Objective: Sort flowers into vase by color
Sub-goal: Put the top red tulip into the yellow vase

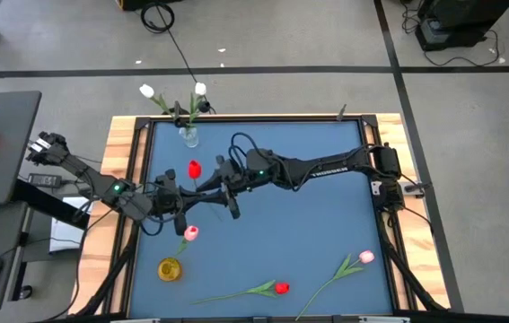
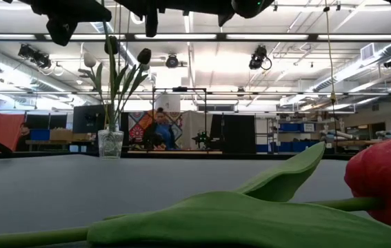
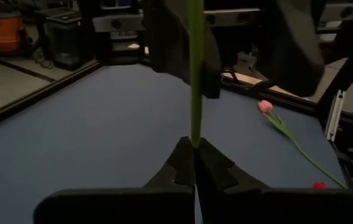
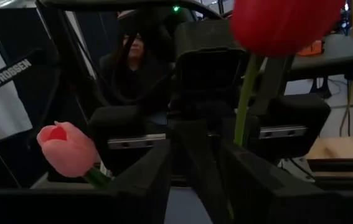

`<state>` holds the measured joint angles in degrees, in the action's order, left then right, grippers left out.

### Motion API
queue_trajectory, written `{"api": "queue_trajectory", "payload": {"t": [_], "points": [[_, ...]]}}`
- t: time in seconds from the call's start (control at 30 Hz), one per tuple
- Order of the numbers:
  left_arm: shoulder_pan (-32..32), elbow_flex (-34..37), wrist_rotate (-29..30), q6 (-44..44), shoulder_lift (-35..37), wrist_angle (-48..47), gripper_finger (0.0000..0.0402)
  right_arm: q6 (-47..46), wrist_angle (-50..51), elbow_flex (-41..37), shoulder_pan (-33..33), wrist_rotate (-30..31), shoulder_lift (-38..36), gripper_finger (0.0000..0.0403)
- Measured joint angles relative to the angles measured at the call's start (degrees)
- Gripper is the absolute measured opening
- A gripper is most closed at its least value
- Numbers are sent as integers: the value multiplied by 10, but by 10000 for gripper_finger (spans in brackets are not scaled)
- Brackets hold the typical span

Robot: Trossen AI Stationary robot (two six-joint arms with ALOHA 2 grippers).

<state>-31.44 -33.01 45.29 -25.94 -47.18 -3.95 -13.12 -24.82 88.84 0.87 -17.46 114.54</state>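
A: Red tulip (image 1: 194, 169) is hanging in mid-air over the blue worktop (image 1: 326, 215), between the two arms, and it looks like a hand-over is going on.

B: Agreed. The left gripper (image 3: 195, 163) is pinching the green stem (image 3: 195, 74), fingers pressed together on it. The right gripper (image 4: 195, 163) is sitting just beside the same stem, close under the red head, but its fingers are standing loose around it, not gripping.

A: So how far along are we?

B: Early to middle, I'd say. The clear vase (image 1: 188, 136) at the far edge is already holding two white tulips (image 1: 147, 91), so white looks sorted. One pink tulip is in a vase too.

A: And what is waiting?

B: The pink tulip (image 1: 191, 233) near the left arm is already standing in a yellow vase (image 1: 170, 268). Another red tulip (image 1: 281, 288) and a second pink tulip (image 1: 365, 257) are lying near the front edge, well apart from both grippers.

A: So three flowers are left to place, counting the one in the air.

B: That is my reading, and which vase the red one is heading for, I can't say.
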Motion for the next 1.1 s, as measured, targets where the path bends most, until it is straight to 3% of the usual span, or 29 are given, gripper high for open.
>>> {"api": "queue_trajectory", "payload": {"t": [0.6,0.93,1.1], "points": [[-1,-1,5,8,47,-45,8,13,1,0,-4,60,-13,145],[27,-1,-66,28,48,-40,3,31,-6,0,3,45,4,142],[39,-1,-91,28,48,-38,2,24,-1,0,5,25,8,109]]}}
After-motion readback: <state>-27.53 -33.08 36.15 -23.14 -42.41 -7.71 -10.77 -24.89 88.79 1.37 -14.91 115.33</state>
